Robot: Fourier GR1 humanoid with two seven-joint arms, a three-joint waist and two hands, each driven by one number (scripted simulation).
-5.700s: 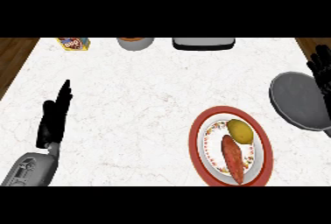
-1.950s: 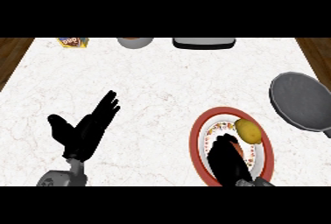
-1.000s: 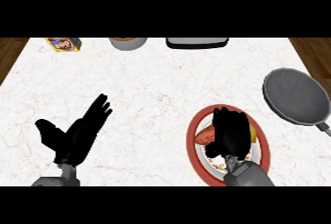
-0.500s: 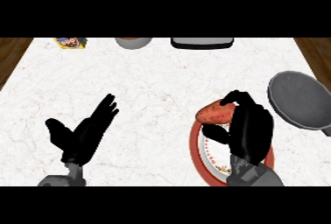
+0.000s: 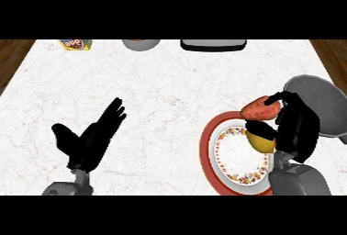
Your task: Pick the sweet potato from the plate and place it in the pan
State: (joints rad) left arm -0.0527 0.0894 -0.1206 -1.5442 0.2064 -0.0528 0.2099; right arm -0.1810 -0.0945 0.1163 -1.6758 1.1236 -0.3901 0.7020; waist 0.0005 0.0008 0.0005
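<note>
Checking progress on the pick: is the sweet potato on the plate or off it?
Off it: the right robot hand curls round the sweet potato, holding it past the plate's rim, near the pan.

I am working at a kitchen counter [image 5: 169,92]: a white marble-patterned top with wood showing along its left and right edges. On it I see cookware and tableware: a grey pan [image 5: 318,98] at the right, and beside it a plate [image 5: 211,156] with a red rim and a flower-patterned border. Along the far edge stand a small printed packet [image 5: 75,43], a grey bowl [image 5: 141,44] and a dark tray-like item [image 5: 212,44], each partly cut off.
</note>
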